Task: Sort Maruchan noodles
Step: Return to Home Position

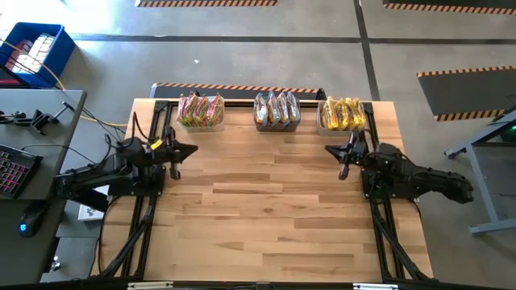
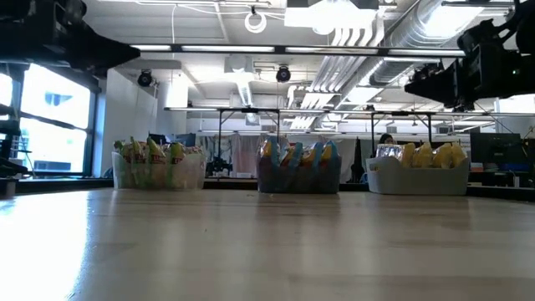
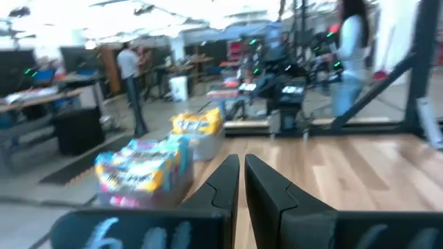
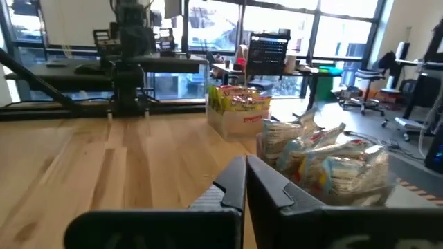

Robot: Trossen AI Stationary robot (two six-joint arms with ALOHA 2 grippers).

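The Maruchan noodles stand on edge in three clear bins along the table's far edge. Green-and-red packets fill the left bin (image 1: 201, 111), blue-and-pink ones the middle bin (image 1: 276, 110), and yellow ones the right bin (image 1: 342, 114). My left gripper (image 1: 192, 149) hovers level near the table's left edge and points toward the right. It is shut and holds nothing (image 3: 241, 164). My right gripper (image 1: 330, 150) hovers level near the right edge and points left. It too is shut and holds nothing (image 4: 246, 164). Both are clear of the bins and above the tabletop.
The bare wooden tabletop (image 1: 266, 209) stretches from the bins to the near edge. A black frame rail (image 1: 242, 87) runs behind the bins. A desk with a keyboard (image 1: 16, 169) and a blue crate (image 1: 36, 52) stand off the table's left side. People (image 3: 131, 69) stand in the room beyond.
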